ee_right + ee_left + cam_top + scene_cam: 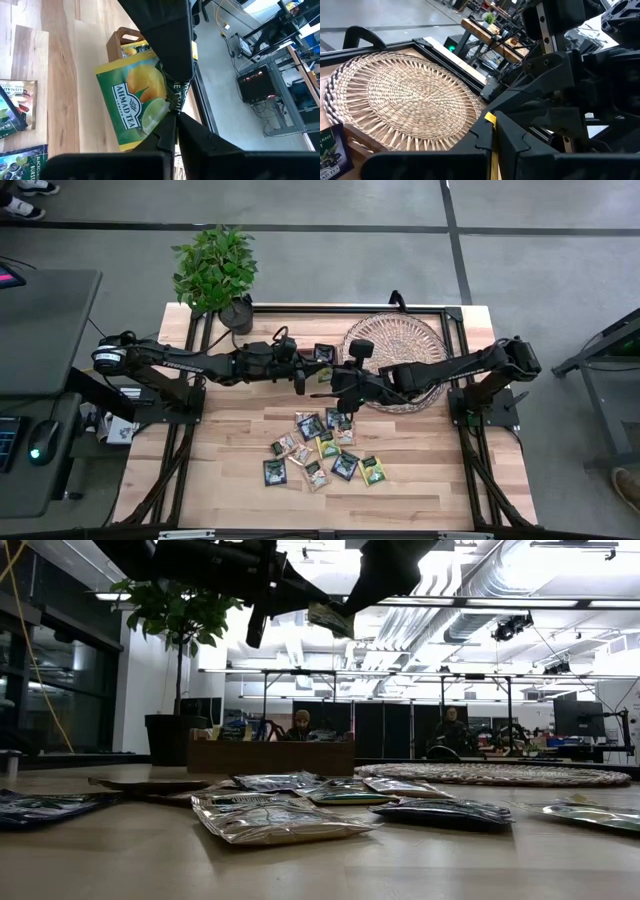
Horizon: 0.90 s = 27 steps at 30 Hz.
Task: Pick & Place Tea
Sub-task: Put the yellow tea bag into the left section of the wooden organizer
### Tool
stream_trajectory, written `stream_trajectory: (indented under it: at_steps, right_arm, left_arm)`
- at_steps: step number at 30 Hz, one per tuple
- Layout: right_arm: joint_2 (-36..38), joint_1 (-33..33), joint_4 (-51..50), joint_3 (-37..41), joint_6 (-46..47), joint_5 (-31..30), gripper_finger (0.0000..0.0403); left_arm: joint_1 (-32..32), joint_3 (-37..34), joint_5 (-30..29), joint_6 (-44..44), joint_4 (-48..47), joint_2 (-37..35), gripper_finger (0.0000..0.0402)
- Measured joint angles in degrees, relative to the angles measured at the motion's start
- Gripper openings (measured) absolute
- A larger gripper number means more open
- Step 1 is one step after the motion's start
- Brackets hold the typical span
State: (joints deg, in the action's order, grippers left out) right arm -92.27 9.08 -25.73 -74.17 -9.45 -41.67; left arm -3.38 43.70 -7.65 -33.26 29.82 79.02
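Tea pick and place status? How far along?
Done: little. The wooden box seems to hold a dark sachet. In hand: a lemon tea sachet, pinched in midair by both the left tool and the right tool, likely a handover. Left: the pile of sachets lying on the table.

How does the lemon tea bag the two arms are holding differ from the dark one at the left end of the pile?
The lemon sachet is yellow-green; the dark sachet is navy. The lemon sachet hangs in the air above the table, pinched by the left gripper and right gripper; the dark sachet lies flat on the table, untouched. Both are small flat square sachets.
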Motion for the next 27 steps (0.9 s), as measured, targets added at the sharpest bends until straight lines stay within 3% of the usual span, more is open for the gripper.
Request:
stream_trajectory:
  at_steps: [8,15,21,23,27]
  right_arm:
    - [0.0,-0.1,-0.1,0.0,0.5,-0.4,0.0095]
    - [1.4,-0.1,-2.8,0.0,6.1,-7.8,0.0153]
    - [3.3,-0.1,-10.4,0.0,17.0,-4.0,0.0165]
    - [3.7,-0.1,-14.1,0.0,20.6,-2.4,0.0165]
    - [4.2,-0.1,-19.5,0.0,24.9,0.3,0.0166]
  left_arm:
    - [0.0,0.0,-0.2,0.2,-2.7,0.0,0.0]
    - [0.0,-0.1,-2.9,6.3,-8.7,-2.2,0.0]
    - [-1.0,-1.0,-3.7,10.4,-16.3,-6.5,0.0]
    - [-2.2,-2.6,-3.9,10.5,-22.1,-9.6,0.0]
    - [-4.8,-7.8,-4.1,10.9,-23.3,-15.0,0.0]
